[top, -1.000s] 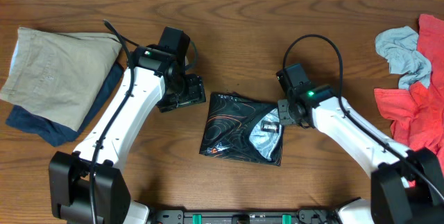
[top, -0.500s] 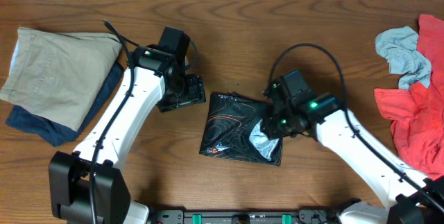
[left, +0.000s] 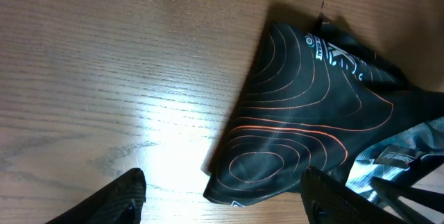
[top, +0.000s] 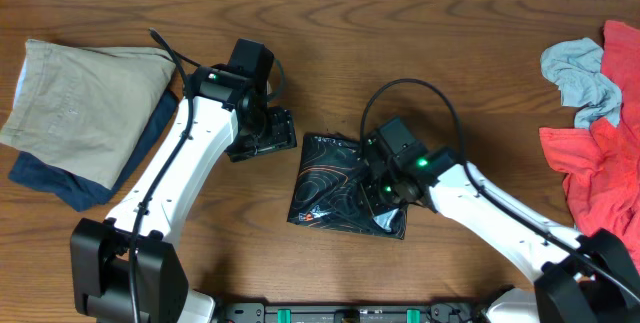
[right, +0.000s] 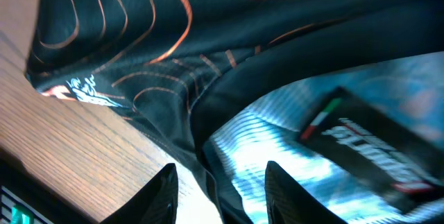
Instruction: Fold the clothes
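Note:
The black jersey [top: 325, 178] with thin orange contour lines lies folded into a small square at the table's middle. Its shiny grey inner side with a label shows at the right. My right gripper [top: 383, 191] is low over the jersey's right part. In the right wrist view its fingers [right: 222, 200] are open, with a fold edge of the jersey [right: 139, 44] between them. My left gripper [top: 265, 138] is open and empty over bare wood just left of the jersey. The left wrist view shows its fingers [left: 225, 203] apart, with the jersey's [left: 305, 113] corner ahead.
A plain beige garment [top: 80, 98] lies folded on a navy one [top: 55, 178] at the far left. A heap of red clothes [top: 600, 153] and a grey-blue garment [top: 575, 73] lie at the right edge.
My right gripper has moved left, from the jersey's right edge onto the jersey, covering most of the grey inner side. The left arm has not moved.

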